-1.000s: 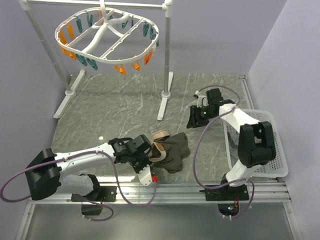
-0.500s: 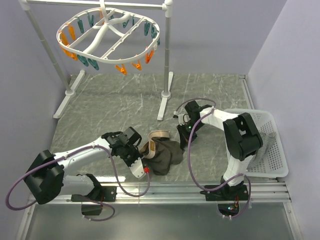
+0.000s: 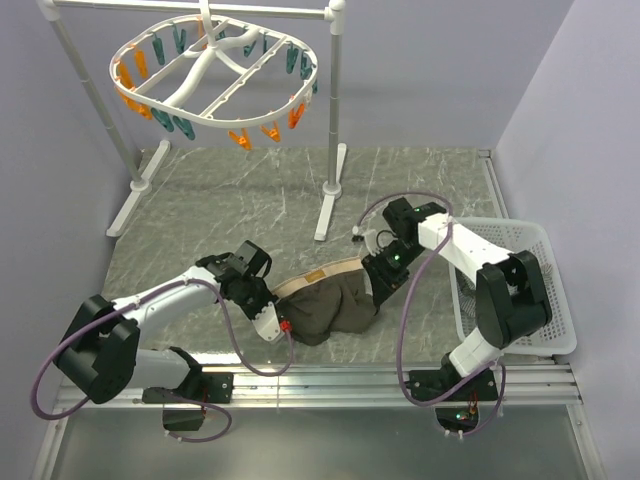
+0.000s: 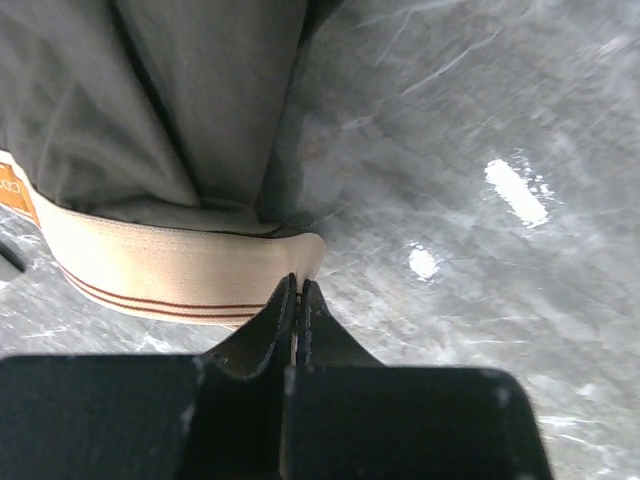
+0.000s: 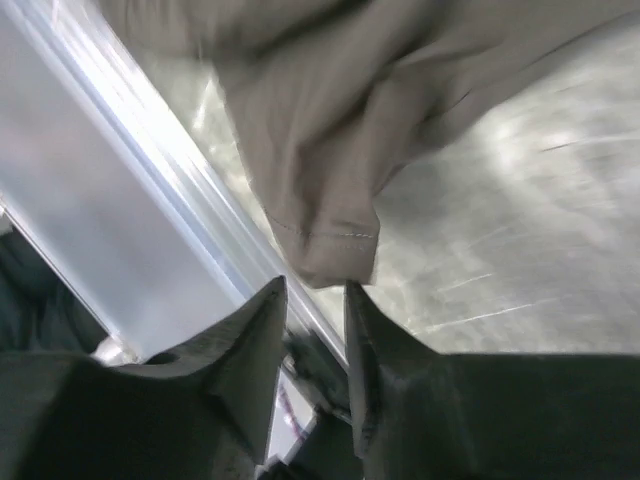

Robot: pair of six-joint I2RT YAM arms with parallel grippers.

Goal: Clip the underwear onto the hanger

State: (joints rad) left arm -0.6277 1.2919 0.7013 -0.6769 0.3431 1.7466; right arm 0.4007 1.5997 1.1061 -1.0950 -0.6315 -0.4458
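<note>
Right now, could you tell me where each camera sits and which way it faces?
Top external: above and behind the bases, facing down over the table; shows left arm, right arm, the underwear, the hanger.
Left wrist: on the left arm, facing along the left gripper, shut on the waistband.
Right wrist: on the right arm, facing past the right gripper at the underwear's hem.
Shared: all three see the underwear.

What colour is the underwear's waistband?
The waistband is beige with thin brown stripes; left wrist view.
</note>
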